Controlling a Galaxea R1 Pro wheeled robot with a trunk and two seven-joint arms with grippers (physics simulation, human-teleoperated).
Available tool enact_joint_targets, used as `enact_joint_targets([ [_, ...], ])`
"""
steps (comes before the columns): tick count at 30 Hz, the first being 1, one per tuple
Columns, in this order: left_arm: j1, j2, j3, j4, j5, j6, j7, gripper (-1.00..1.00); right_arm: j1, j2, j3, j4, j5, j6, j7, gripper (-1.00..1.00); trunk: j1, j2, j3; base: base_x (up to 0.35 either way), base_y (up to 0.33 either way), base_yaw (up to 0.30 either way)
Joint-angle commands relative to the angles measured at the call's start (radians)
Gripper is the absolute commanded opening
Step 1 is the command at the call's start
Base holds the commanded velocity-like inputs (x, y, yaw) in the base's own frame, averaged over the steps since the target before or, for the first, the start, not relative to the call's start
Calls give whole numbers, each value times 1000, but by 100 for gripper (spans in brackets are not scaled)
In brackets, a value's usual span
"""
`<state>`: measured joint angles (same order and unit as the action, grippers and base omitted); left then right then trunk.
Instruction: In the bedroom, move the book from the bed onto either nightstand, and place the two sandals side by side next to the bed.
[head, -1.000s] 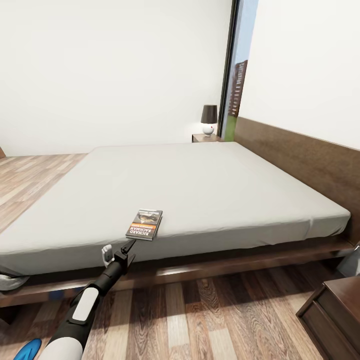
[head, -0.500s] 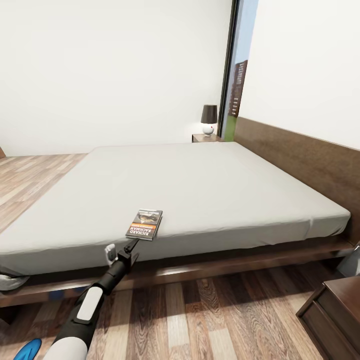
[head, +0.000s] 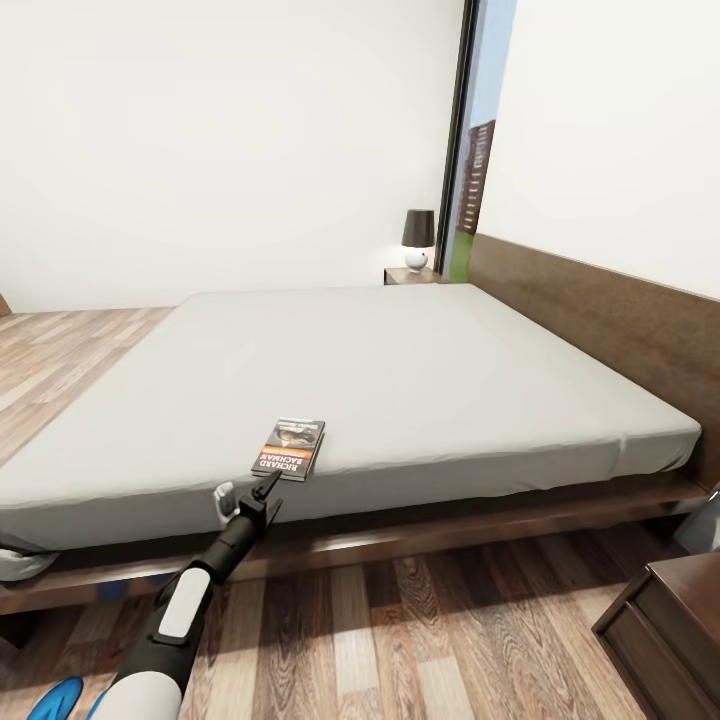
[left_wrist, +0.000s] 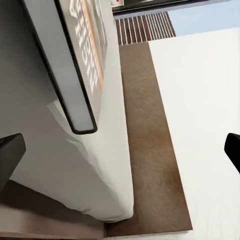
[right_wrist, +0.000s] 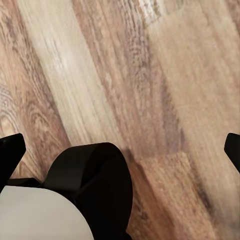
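Note:
The book lies flat on the bed's pale mattress, close to its near edge. My left gripper is open just below and in front of the book, level with the mattress side, its dark finger almost at the book's near corner. The left wrist view shows the book's edge on the mattress, with the open left gripper spread wide around it. One blue sandal lies on the floor at the lower left. My right gripper is open above the plank floor.
A nightstand with a dark-shaded lamp stands beyond the bed by the window. A second nightstand stands at the lower right. The dark headboard runs along the right wall. A rounded dark and white part of my body sits under the right wrist.
My left arm has reached forward, carrying the open gripper up and to the right, closer to the book's near corner. The book has stayed put.

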<state>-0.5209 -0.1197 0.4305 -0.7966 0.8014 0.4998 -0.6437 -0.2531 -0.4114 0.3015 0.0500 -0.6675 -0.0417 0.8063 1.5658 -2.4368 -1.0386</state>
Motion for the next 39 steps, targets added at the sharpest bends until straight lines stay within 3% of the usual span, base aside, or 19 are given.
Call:
enact_joint_targets([
  [1,-1,-1,4,-1,4,8,-1,100,-2,0,8,4,-7,-4,5,100,0,0,-1,0,0,0],
  [39,-1,5,7,-7,1,11,-1,100,-1,0,8,4,-7,-4,-1,100,0,0,-1,0,0,0],
])
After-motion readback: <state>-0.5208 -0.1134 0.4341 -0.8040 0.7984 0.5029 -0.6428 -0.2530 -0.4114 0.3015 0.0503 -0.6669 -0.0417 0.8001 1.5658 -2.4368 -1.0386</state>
